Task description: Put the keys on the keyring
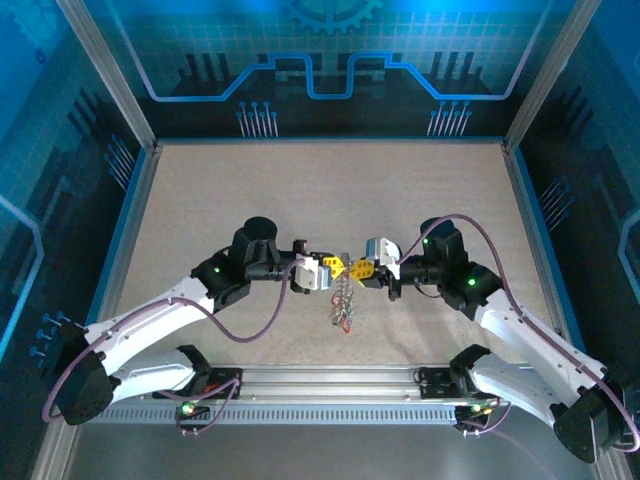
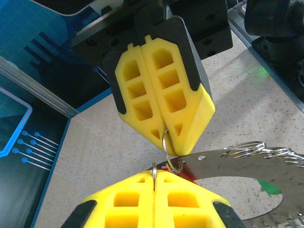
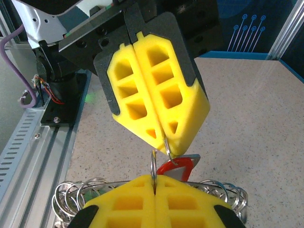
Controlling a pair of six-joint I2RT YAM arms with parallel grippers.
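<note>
Over the middle of the table my left gripper (image 1: 335,268) and right gripper (image 1: 362,270) meet tip to tip, and the keyring with its bunch of keys (image 1: 343,303) hangs below them. In the left wrist view my left gripper (image 2: 155,175) is shut on a thin silver split ring seen edge-on. Facing it, the right gripper (image 2: 165,135) pinches another small ring hooked at the flat grey keyring (image 2: 237,162). In the right wrist view my right gripper (image 3: 154,179) is shut on a thin ring. The left gripper (image 3: 164,137) holds a ring carrying a red-tagged key (image 3: 184,166).
Several loose split rings (image 3: 71,197) crowd the keyring's rim. The speckled tabletop (image 1: 330,190) lies beyond the arms. An aluminium rail (image 1: 330,385) runs along the near edge, and blue walls (image 1: 100,120) close in the sides and back.
</note>
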